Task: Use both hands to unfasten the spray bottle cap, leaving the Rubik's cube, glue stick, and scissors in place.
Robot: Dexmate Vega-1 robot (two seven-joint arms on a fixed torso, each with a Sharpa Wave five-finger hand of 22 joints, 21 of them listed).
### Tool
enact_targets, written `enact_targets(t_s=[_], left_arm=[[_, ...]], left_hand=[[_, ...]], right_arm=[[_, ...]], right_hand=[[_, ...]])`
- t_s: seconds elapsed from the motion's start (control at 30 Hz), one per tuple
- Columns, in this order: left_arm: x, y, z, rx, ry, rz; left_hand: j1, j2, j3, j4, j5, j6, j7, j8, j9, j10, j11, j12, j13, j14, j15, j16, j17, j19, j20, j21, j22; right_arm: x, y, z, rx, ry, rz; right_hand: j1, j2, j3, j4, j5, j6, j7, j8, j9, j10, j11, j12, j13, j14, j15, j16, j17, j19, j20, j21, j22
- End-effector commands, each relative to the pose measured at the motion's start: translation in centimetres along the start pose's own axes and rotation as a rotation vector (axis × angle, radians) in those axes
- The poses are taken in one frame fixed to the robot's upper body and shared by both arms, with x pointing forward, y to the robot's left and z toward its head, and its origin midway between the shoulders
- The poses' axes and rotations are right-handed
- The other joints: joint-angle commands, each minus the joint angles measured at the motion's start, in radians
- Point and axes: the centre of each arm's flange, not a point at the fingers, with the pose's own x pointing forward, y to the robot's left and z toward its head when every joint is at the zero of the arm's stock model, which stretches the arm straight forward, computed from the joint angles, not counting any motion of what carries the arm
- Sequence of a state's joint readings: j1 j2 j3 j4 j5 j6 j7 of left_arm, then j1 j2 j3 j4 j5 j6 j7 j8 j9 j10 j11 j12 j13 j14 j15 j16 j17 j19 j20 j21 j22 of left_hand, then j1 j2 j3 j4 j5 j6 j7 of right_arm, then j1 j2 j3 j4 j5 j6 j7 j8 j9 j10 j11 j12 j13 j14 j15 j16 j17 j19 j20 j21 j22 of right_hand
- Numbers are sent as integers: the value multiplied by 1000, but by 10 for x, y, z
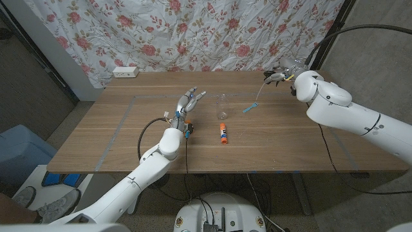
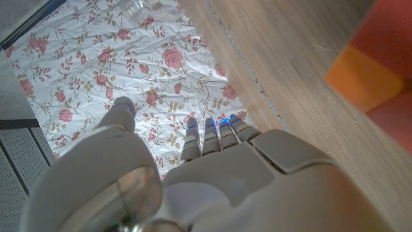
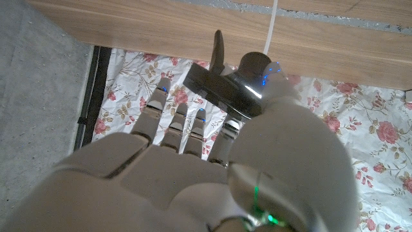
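Wooden desk [image 1: 290,148] carrying clear spray bottle [image 1: 222,101] mid-desk, uncapped; right robot hand [image 1: 280,75] raised, clamped on spray cap [image 3: 222,87] with dangling tube [image 1: 259,95]; left robot hand [image 1: 188,103] fingers apart, empty; glue stick [image 1: 223,133] near bottle.

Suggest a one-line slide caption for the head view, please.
Right hand lifts the spray cap, its tube dangling, to the right of the clear bottle; the open left hand waits beside it, glue stick nearby.

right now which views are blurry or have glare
Head view: evenly lit and sharp, though the clear spray bottle barely stands out. Left wrist view: the Rubik's cube is a close, soft blur. Right wrist view: a highlight glints on the spray cap that the right hand holds.
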State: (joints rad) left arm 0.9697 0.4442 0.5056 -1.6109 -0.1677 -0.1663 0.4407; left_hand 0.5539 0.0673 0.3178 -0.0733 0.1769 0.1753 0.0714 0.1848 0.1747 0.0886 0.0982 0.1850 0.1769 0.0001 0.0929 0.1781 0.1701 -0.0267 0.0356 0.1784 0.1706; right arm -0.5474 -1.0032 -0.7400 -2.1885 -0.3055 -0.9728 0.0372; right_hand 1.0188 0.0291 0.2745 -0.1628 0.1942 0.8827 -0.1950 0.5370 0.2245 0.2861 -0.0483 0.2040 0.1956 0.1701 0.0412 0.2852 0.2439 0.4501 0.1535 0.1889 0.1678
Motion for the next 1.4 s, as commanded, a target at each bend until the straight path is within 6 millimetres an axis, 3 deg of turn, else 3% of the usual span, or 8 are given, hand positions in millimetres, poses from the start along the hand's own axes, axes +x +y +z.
enact_targets(t_s=[0.03,0.77,1.4], left_arm=[[1,17,-8,-101,19,15],[0,38,-23,-157,38,63],[-7,45,-33,-193,45,94]], left_hand=[[-15,8,3,9,4,-2,-4,-1,2,-10,-2,3,3,3,6,4,4,-3,3,9,1],[-39,21,2,7,5,-8,-7,-3,1,-25,-6,2,2,-10,-6,-2,0,-23,0,5,1],[-59,34,3,11,6,-7,-5,-3,0,-24,-6,4,2,-10,-8,-1,0,-26,-5,6,1]], right_arm=[[7,13,-3,-64,40,4],[20,38,-5,-225,106,24],[27,51,-10,-288,127,55]], right_hand=[[2,4,-2,5,4,40,-23,28,8,7,-4,6,3,7,-7,9,6,-3,-4,3,1],[1,7,-3,7,2,44,-25,40,21,19,-12,7,3,16,-21,14,8,7,1,4,1],[6,6,-3,3,1,45,-26,48,29,26,-16,7,4,19,-32,16,9,12,-6,4,0]])
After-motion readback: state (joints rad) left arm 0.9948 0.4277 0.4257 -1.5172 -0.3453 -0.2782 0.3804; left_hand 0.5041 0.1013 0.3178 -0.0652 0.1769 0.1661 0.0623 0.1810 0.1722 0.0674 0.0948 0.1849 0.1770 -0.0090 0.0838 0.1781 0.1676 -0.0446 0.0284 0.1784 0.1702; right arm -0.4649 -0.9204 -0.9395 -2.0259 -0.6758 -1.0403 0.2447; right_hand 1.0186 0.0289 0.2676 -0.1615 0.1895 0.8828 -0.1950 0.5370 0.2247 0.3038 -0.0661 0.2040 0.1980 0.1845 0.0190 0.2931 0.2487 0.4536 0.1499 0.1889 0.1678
